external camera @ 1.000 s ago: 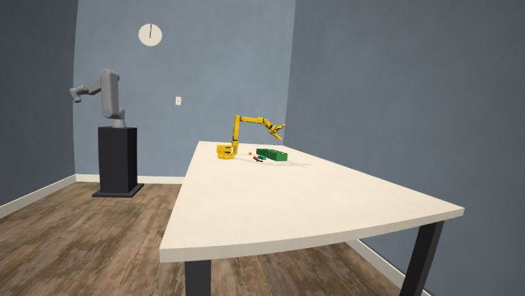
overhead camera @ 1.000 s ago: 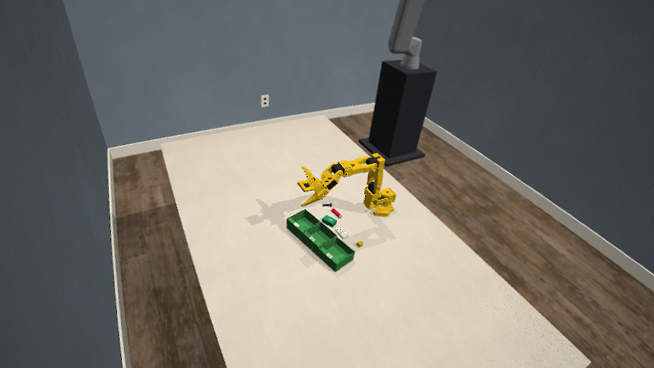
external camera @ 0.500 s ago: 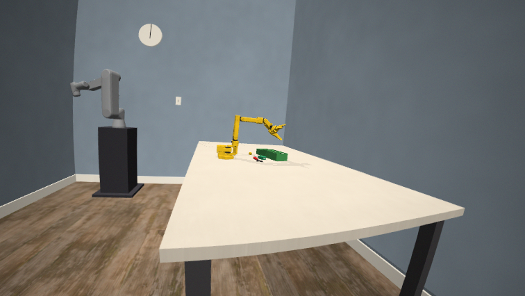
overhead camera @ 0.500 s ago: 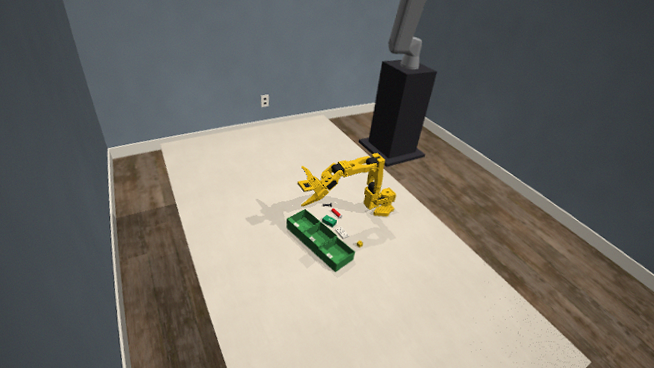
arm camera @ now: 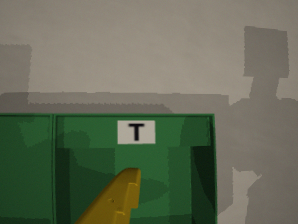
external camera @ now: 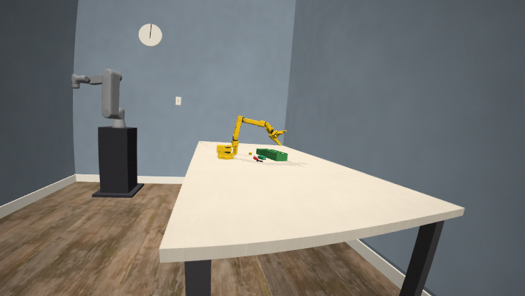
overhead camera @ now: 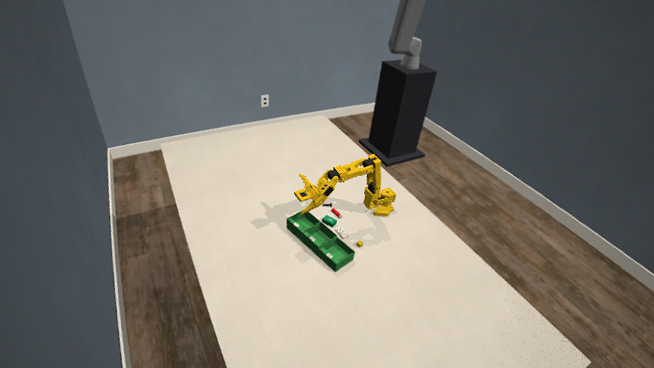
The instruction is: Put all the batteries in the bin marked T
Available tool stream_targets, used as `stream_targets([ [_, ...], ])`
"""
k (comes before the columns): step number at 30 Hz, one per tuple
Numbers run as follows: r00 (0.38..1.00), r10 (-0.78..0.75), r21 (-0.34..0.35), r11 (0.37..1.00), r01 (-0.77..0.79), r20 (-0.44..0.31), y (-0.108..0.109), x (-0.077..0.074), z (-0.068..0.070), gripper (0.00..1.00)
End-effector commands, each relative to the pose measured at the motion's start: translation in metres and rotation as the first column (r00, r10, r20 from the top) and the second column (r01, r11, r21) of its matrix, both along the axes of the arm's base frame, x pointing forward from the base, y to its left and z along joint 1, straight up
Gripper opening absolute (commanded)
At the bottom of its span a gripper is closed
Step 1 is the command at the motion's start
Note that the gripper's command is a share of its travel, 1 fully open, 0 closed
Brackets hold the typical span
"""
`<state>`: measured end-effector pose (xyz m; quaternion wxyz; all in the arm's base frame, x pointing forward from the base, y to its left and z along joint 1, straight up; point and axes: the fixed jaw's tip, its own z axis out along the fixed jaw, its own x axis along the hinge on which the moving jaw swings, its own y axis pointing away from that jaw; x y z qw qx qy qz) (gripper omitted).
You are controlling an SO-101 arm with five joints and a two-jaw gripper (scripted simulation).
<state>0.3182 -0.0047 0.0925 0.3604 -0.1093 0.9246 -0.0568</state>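
A green row of bins (overhead camera: 342,262) (external camera: 280,156) stands on the table. Its end compartment bears a white T label (arm camera: 136,132) and lies right below my gripper (overhead camera: 303,195) (external camera: 278,135) (arm camera: 133,177), which hangs open and empty above it. In the wrist view I see nothing inside the T bin (arm camera: 176,163); my yellow finger hides part of its floor. A small red cylinder with a pale end (overhead camera: 336,212) (external camera: 255,158), like a battery, lies on the table between the bins and the arm's base.
Beside the red piece lie a small black thing (overhead camera: 327,203), a green block (overhead camera: 329,219), a white spotted tile (overhead camera: 342,232) and a small yellow cube (overhead camera: 360,243). The arm's base (overhead camera: 384,200) (external camera: 224,151) stands behind them. A grey arm on a black pedestal (overhead camera: 400,109) stands off the table.
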Motion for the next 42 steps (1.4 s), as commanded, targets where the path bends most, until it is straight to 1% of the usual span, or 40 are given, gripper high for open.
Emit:
stream_targets([
  [1,0.999,0.014,-0.006,1.000,-0.014,0.040,0.002,0.007,0.007,1.00],
  [5,1.000,0.014,-0.004,1.000,-0.014,0.001,0.002,0.006,-0.004,1.00],
  [9,1.000,0.014,-0.004,1.000,-0.014,-0.016,0.002,0.005,-0.009,1.00],
  [42,1.000,0.014,-0.004,1.000,-0.014,-0.020,0.002,0.005,-0.010,1.00],
])
